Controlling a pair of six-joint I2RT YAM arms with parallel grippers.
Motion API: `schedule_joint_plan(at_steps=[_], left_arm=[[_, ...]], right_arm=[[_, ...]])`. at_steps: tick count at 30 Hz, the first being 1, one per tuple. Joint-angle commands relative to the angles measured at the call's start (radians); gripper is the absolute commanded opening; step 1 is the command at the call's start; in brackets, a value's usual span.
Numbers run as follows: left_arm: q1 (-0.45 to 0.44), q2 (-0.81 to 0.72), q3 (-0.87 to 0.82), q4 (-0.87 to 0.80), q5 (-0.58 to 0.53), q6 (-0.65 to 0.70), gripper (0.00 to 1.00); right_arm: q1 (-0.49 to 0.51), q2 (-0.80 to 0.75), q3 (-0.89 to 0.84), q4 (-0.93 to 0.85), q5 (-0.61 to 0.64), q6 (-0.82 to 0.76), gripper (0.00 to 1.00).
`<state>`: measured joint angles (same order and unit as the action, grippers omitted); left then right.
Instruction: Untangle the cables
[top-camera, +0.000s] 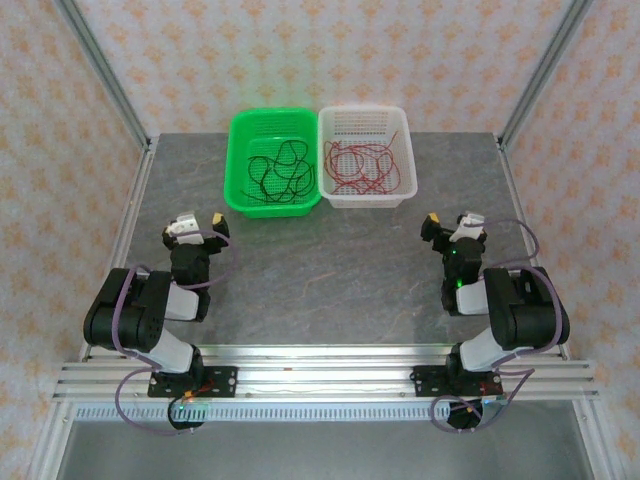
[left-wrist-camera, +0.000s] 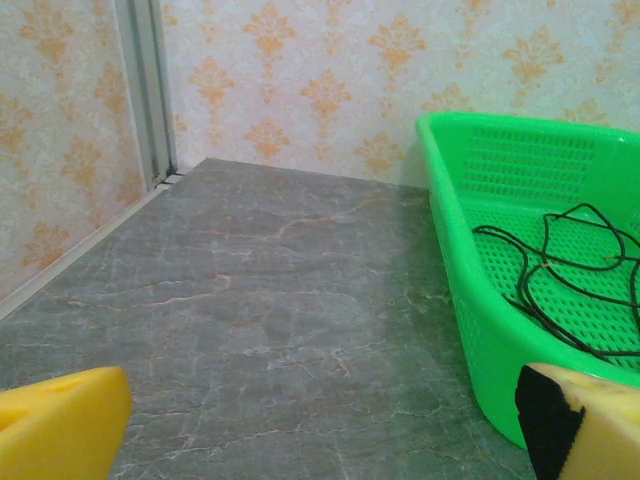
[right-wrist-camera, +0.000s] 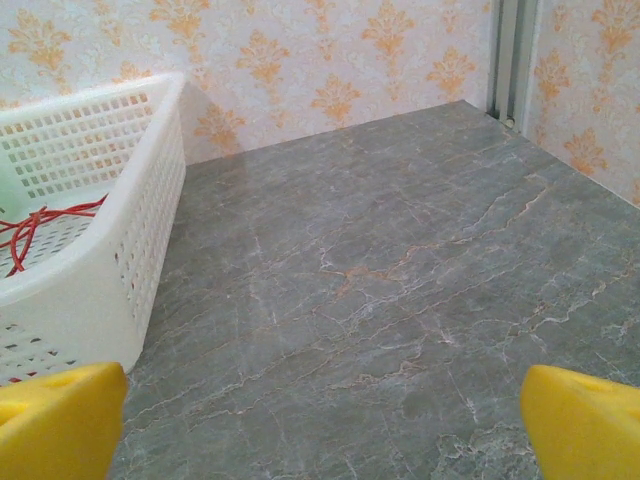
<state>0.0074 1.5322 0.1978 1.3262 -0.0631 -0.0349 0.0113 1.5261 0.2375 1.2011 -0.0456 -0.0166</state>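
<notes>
Grey marbled table (top-camera: 320, 280), top view: black cables (top-camera: 275, 170) lie loose in the green basket (top-camera: 272, 208), red cables (top-camera: 362, 165) in the white basket (top-camera: 364, 201) touching it on its right, both at the far edge. My left gripper (top-camera: 201, 220) and right gripper (top-camera: 451, 222) sit well apart from the baskets. Left wrist view: my yellow fingers (left-wrist-camera: 60, 425) stand wide apart over bare table, green basket ahead-right. Right wrist view: my fingers (right-wrist-camera: 580, 420) likewise spread wide, white basket ahead-left.

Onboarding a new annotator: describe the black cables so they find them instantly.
At the far edge of the grey table two baskets sit side by side. The black cables lie in a loose tangle inside the green basket, the left one. The white basket beside it holds red cables instead.
</notes>
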Motion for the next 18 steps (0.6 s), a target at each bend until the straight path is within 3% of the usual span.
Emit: schedule_joint_plan(at_steps=[1,18], left_arm=[[0.000,0.003,0.018,-0.012,0.039,0.015,0.99],[0.009,0.005,0.020,-0.013,0.051,0.009,0.99]], right_arm=[[0.001,-0.009,-0.004,0.023,-0.004,-0.016,1.00],[0.004,-0.019,-0.006,0.029,0.000,-0.019,1.00]])
